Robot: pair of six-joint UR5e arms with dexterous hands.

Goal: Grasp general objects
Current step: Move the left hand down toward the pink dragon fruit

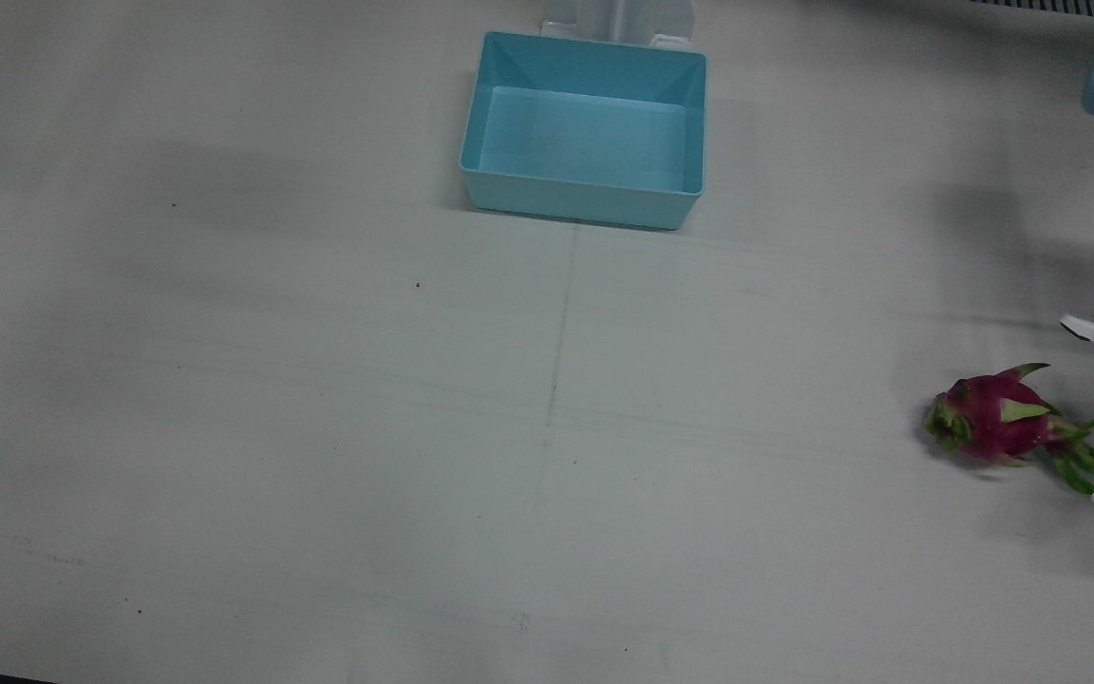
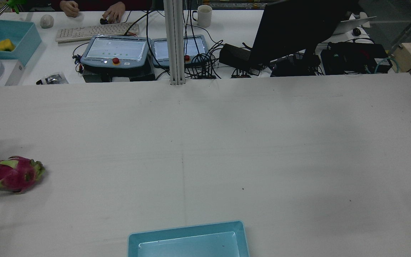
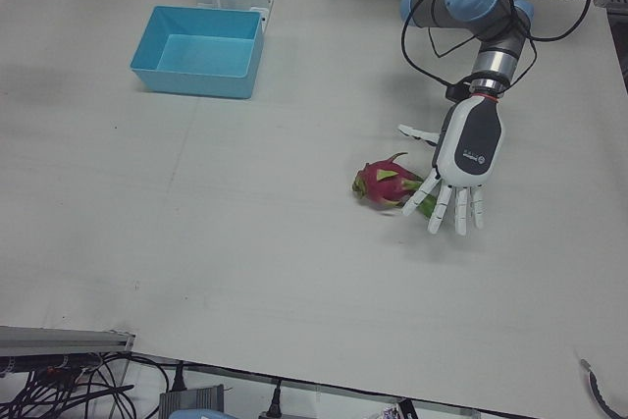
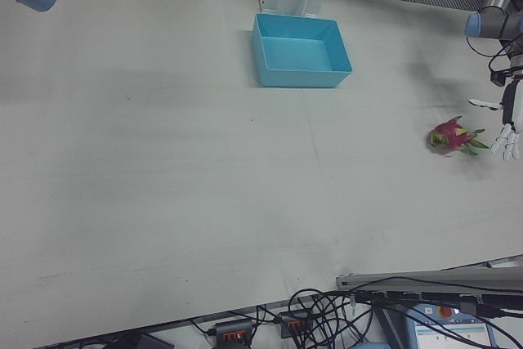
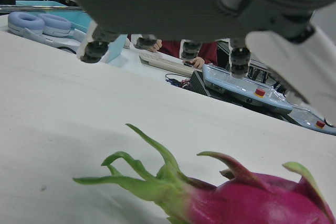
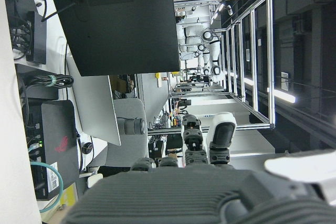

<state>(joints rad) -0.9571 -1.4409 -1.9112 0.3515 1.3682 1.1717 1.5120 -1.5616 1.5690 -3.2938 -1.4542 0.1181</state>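
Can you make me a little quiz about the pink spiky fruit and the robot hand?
1. True or false: the left hand already holds the dragon fruit.
2. What lies inside the blue bin? A) the fruit B) nothing C) a ball
3. Which end of the fruit points toward the hand, the green leafy end or the rounder end?

Key:
1. False; the fingers are spread open beside it.
2. B
3. The green leafy end.

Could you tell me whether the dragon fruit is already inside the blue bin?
No, the dragon fruit lies on the bare table beside the left hand, well away from the blue bin, which holds nothing.
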